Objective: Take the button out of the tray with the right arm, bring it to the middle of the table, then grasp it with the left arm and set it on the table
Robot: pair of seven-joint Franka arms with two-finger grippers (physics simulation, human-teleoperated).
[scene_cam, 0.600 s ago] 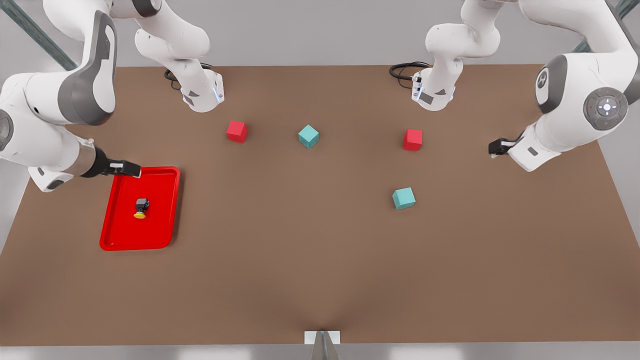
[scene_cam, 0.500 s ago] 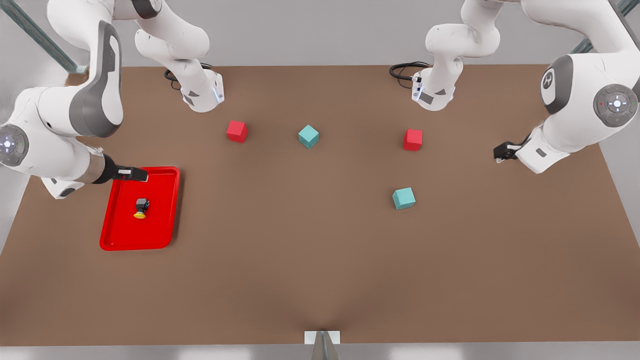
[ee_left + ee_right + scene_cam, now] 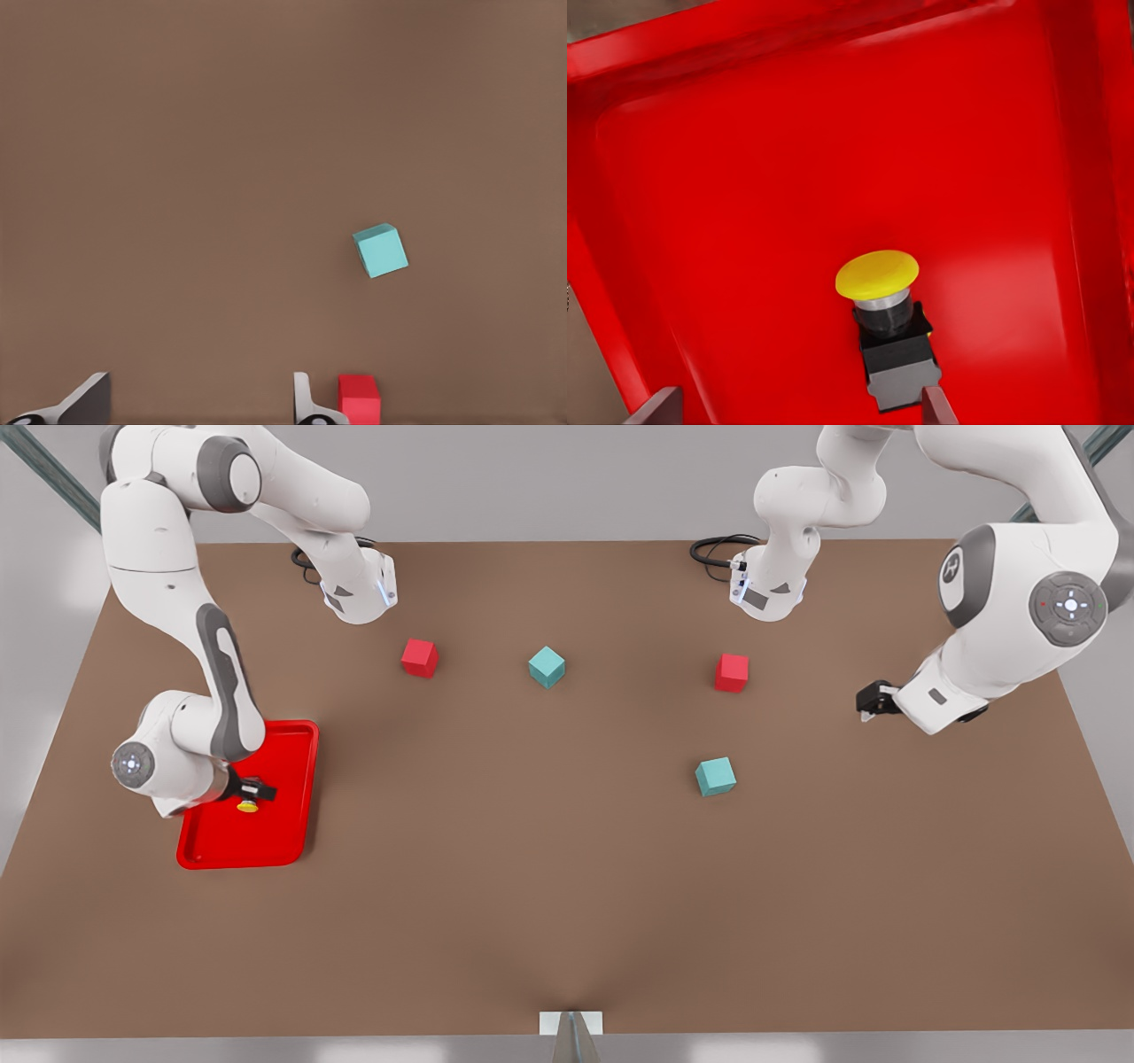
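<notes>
The red tray (image 3: 292, 815) lies on the brown table (image 3: 532, 868) at the front view's left. In it the button (image 3: 886, 323) lies on its side, yellow cap (image 3: 247, 807) showing beside the black fingers. My right gripper (image 3: 257, 790) hangs open just over the button's black base; in the right wrist view (image 3: 802, 412) one fingertip (image 3: 937, 405) is close beside the base and the other stands well off. My left gripper (image 3: 868, 703) waits open over bare table at the front view's right, its fingertips (image 3: 306, 403) wide apart.
Two red cubes (image 3: 419, 657) (image 3: 732, 672) and two teal cubes (image 3: 547, 666) (image 3: 715, 776) are scattered across the table's far half. The nearer teal cube (image 3: 381, 251) and a red cube (image 3: 359, 398) lie ahead of the left gripper. Both arm bases stand at the far edge.
My right arm has swung down and forward, carrying its gripper from the tray's far rim to just over the button. The left gripper has shifted slightly toward the table's middle.
</notes>
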